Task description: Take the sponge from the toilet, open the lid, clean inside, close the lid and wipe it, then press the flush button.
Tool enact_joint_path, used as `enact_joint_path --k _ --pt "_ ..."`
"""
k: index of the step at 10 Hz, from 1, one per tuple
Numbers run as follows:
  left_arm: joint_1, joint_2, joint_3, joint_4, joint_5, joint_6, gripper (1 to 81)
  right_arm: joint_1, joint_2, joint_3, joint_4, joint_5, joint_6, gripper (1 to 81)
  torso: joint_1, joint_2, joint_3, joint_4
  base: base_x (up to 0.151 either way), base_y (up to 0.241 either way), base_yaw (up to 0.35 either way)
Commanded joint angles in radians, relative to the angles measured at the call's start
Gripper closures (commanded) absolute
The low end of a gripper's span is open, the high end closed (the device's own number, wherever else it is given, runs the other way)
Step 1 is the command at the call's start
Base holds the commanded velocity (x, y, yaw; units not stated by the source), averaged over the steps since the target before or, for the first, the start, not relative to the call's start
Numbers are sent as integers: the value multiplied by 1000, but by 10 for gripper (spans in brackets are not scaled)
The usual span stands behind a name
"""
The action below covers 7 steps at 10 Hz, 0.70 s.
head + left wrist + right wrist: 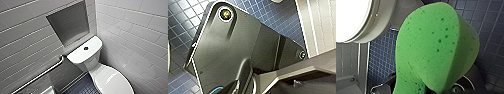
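Head view looks down at the toilet [93, 67] in a corner of grey tiled walls, with the lid [112, 81] closed over the bowl. The flush button [86, 48] sits in the middle of the tank top [80, 56], at the far end of the toilet. A wall niche [68, 23] is above the tank, and a metal grab bar [40, 76] runs along the left wall, over the dark blue tiled floor [80, 87]. In the right wrist view the sponge [431, 47] is bent and held up above the floor, grasped by the fingers of the right gripper [436, 88], near the side of the bowl. For the left arm I cannot tell whether its grasp is released or clenched.
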Motion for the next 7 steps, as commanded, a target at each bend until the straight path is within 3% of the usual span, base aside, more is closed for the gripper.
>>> enact_joint_path --k 1,3,6,7 --pt "-105 -75 70 -79 149 -1 10 -119 60 -87 -56 -22 0 811 0 0 0 0 0 0 0" --pt "-156 -62 81 -116 201 -1 10 -174 106 -149 -85 -21 2 811 0 0 0 0 0 0 0" --pt "-167 -43 88 -106 206 -1 10 -240 171 -176 -156 -22 0 811 0 0 0 0 0 0 0" --pt "-174 -42 90 -109 206 -1 10 -260 199 -192 -180 -24 2 811 64 -100 0 0 0 0 0"
